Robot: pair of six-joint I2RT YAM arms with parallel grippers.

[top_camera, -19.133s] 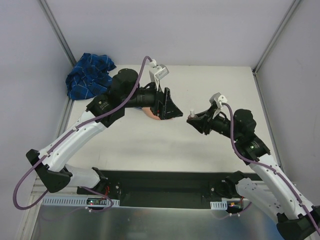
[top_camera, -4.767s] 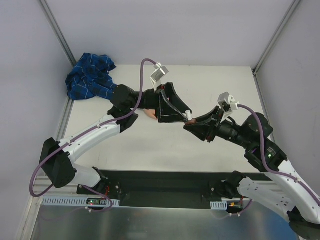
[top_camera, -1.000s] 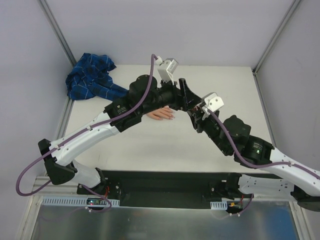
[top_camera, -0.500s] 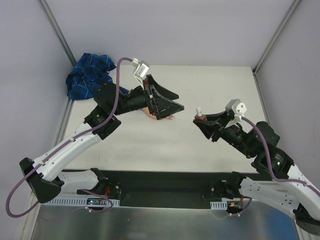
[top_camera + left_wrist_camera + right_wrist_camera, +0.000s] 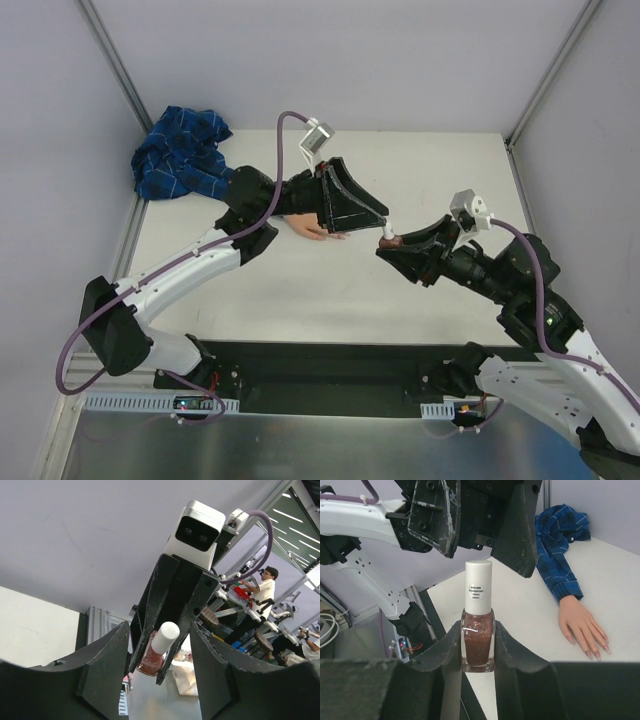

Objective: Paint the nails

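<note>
Aloft, right gripper [image 5: 478, 627] jaws clamp a glass polish bottle [image 5: 478, 652]; left gripper [image 5: 159, 630] jaws gape wide beside its cap [image 5: 478, 585], the likely hold. Tiny nails [image 5: 596, 652], probably stiff, tip a fake hand [image 5: 577, 620] lying on the worktop [image 5: 630, 570].

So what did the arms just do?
The left tool swung right, so its open jaws now sit either side of the white cap of the bottle. The right tool, still clamping the bottle, shifted slightly left. The fake hand and blue sleeve stayed put.
</note>
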